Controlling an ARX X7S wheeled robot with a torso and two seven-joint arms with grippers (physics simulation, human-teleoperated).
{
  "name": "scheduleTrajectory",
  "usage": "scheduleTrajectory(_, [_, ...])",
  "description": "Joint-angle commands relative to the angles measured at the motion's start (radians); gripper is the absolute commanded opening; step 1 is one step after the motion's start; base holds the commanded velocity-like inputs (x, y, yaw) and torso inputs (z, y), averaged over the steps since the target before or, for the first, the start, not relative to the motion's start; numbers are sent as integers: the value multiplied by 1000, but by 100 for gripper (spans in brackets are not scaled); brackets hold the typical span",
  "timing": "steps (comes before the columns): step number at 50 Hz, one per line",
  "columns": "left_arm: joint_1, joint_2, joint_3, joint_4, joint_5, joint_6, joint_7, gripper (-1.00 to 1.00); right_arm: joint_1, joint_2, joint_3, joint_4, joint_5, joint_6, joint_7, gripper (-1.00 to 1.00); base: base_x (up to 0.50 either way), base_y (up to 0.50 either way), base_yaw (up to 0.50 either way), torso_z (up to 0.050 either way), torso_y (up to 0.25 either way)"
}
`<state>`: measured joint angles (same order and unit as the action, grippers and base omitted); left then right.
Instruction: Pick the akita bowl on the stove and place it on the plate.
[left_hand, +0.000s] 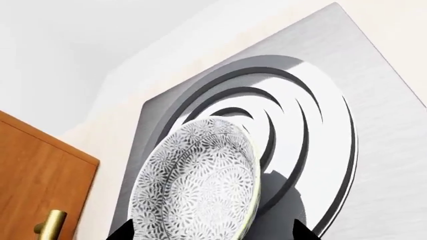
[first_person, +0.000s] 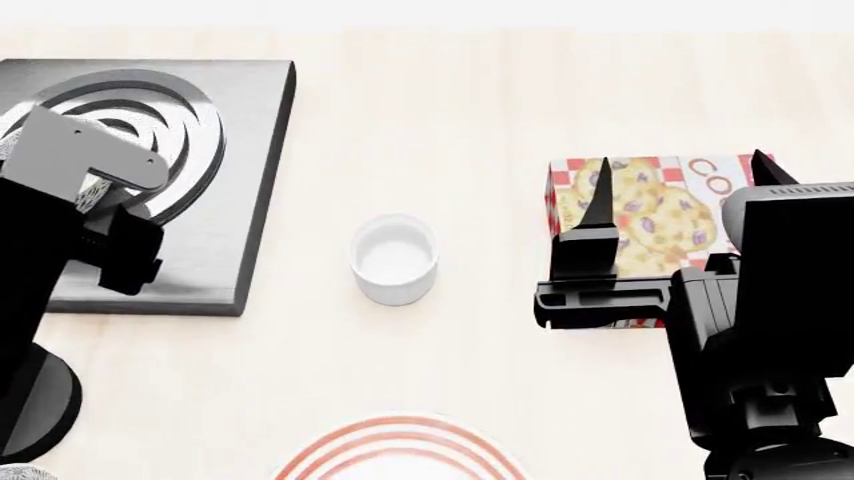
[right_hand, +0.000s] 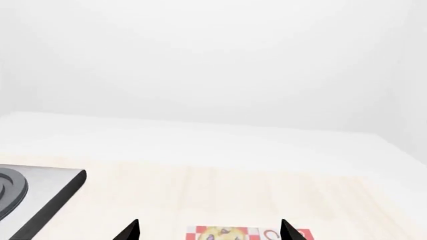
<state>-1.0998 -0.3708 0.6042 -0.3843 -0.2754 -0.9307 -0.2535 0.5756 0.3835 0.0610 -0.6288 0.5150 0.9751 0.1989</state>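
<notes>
The left gripper (left_hand: 212, 232) shows in its wrist view only as two dark fingertips, set wide apart, with the akita bowl (left_hand: 200, 182) between them; whether the pads actually touch the bowl cannot be told, since the contact points fall outside the picture. In the head view the left arm covers the bowl almost wholly, leaving only a sliver of speckled pattern beside the arm over the stove (first_person: 254, 150). The bowl is round and white, covered inside with a fine grey-black floral speckle arranged in rings, with a thin pale rim. In the wrist view it appears as a tall ellipse standing on edge, tilted, its open face turned partly toward the camera; a round bowl has no true long axis, and its real tilt on the burner cannot be settled from this angle. It lies over the raised concentric rings of the burner, toward the stove's near side. The right gripper (first_person: 674, 185) hangs open and holds nothing, its two dark prongs well apart above a red-checked cookie box (first_person: 641, 215). A small plain white cup (first_person: 394, 258) stands between stove and box, apart from both. The plate (first_person: 400, 450), red-ringed, shows only its far rim at the near edge of the head view, with bare pale tabletop (first_person: 427, 100) between it and the stove.
</notes>
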Motion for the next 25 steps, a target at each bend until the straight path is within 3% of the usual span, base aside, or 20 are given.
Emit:
scheduleTrajectory(1, [5,-5,-4,-6,-1,4,-3,100,0,2,-1,1,4,-2,3,100,0,0,0,0,0])
scheduleTrajectory(25, [-4,-22,1,-10,-2,13,14,100,11,7,4,-21,26,30,21,100,0,0,0,0,0])
